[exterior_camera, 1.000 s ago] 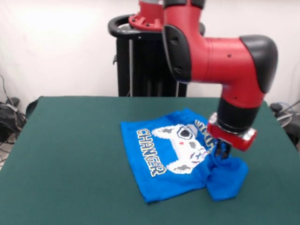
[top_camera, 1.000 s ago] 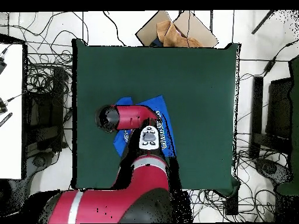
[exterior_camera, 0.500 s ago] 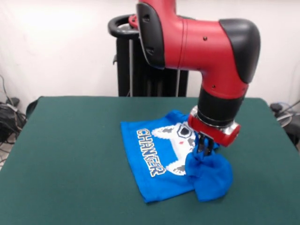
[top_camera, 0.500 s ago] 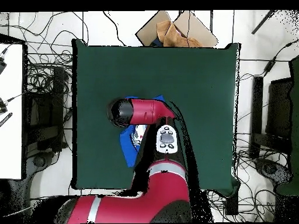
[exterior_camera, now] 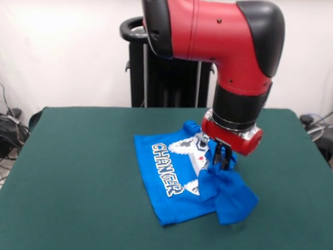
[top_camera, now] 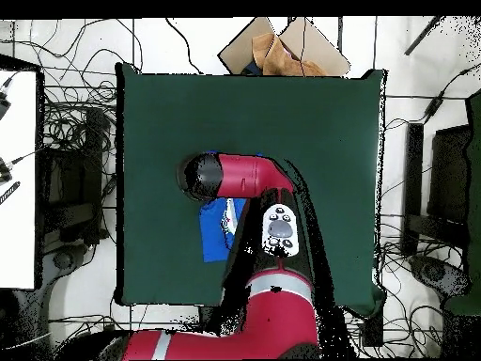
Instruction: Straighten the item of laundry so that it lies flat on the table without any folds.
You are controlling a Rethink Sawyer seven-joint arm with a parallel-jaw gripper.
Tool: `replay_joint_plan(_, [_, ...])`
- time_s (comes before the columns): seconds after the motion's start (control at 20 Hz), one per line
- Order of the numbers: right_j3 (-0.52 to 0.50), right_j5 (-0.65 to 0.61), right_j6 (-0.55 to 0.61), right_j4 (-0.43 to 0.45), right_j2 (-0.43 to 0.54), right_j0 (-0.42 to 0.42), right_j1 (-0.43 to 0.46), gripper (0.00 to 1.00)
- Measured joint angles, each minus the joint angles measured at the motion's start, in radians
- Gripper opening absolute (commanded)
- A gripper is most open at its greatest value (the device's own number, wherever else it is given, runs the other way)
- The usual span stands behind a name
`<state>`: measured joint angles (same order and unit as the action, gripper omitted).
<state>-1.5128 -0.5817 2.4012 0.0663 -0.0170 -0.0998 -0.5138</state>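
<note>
Black pincer (exterior_camera: 222,159) on the red arm is clamped on a bunched fold of the small bright blue printed T-shirt (exterior_camera: 171,179); the rest lies flat left of and below it on the dark green felt worktop (exterior_camera: 78,172).

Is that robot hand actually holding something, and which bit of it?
Yes: the hand pinches the blue T-shirt by a bunched fold at its right side in the front view, lifting it.

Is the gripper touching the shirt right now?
Touching. The front view shows the gripper pinching a raised bunch of the blue shirt.
</note>
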Motion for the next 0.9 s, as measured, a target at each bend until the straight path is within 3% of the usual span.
replay_joint_plan(0.9, [-0.023,0.032,0.0,-0.001,0.032,-0.029,0.042,0.0])
